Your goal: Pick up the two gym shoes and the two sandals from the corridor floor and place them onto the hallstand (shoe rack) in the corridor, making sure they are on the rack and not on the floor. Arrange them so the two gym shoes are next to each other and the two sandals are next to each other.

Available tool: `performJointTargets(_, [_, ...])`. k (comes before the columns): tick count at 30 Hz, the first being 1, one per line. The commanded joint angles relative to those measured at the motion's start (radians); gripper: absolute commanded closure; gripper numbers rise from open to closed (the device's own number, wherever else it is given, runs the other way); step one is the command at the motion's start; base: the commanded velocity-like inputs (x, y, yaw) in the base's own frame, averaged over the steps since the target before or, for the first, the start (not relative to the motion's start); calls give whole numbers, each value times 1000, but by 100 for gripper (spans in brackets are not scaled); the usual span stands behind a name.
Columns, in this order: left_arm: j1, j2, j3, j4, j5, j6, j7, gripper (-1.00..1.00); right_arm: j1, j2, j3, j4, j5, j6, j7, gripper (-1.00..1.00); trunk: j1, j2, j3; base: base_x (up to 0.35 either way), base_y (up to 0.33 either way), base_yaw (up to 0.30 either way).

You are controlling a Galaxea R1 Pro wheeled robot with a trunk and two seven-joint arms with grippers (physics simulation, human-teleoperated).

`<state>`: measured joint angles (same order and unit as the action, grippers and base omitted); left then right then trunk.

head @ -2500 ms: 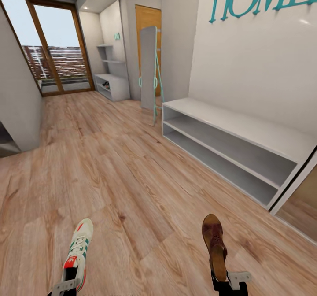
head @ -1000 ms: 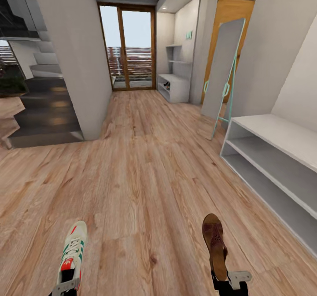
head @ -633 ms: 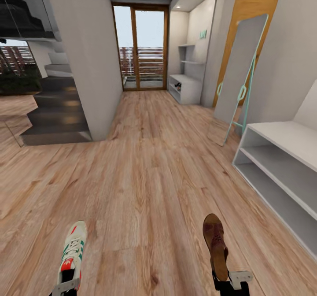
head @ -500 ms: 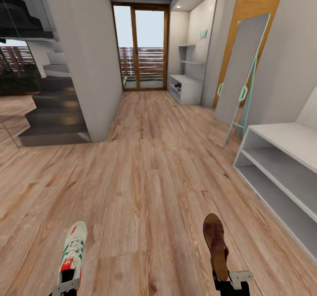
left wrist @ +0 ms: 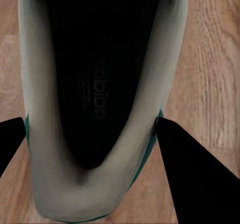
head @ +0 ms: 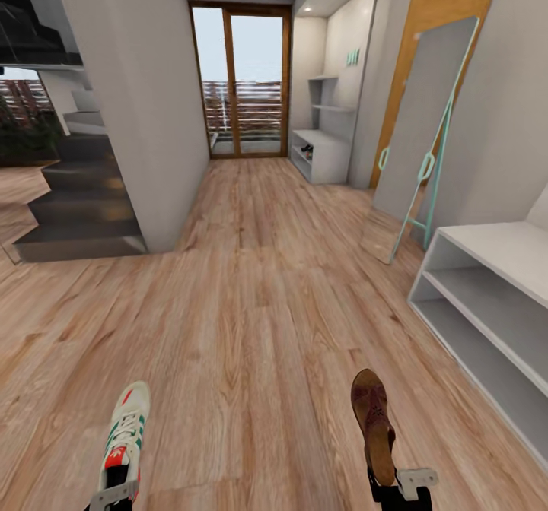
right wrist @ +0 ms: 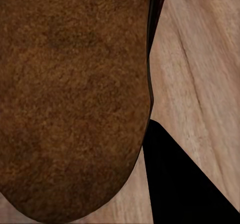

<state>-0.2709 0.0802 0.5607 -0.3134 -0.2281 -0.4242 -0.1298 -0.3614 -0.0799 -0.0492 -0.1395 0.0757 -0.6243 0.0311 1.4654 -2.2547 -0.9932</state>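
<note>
Head view: left gripper (head: pixel 114 493) clamps a gym shoe (head: pixel 126 436) at lower left. Right gripper (head: pixel 396 488) grips a sandal (head: pixel 372 422); hallstand (head: pixel 323 153) stands far up the corridor

Wood-plank corridor floor (head: pixel 259 298) — low grey bench (head: pixel 487 298) on it.

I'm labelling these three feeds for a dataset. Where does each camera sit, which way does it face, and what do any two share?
Head view: on the robot's head, looking forward and down the corridor floor toward the hallstand; both hands show, left hand, right hand.
Left wrist view: near the left hand, looking along its dark fingers into the gym shoe.
Right wrist view: near the right hand, facing the sandal.
Shared: each wrist's shoe also appears in the head view.
</note>
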Motion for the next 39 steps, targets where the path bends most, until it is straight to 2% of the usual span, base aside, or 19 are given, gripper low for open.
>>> performJointTargets(1, [-1,0,9,0,-8,-4,-7,100,-1,0,-6,1,4,-2,4,100,0,0,-1,338,-14,0])
performJointTargets(22, [-1,1,10,0,-8,-4,-5,100,-1,0,-7,-1,3,-3,4,100,0,0,-1,340,-1,2])
performJointTargets(32, [-1,1,10,0,-8,-4,-6,100,-1,-1,-9,-1,3,-3,2,100,0,0,-1,340,0,182])
performJointTargets(39, [-1,1,10,0,-8,-4,-5,100,-1,2,-8,2,3,-2,3,100,0,0,-1,340,0,41])
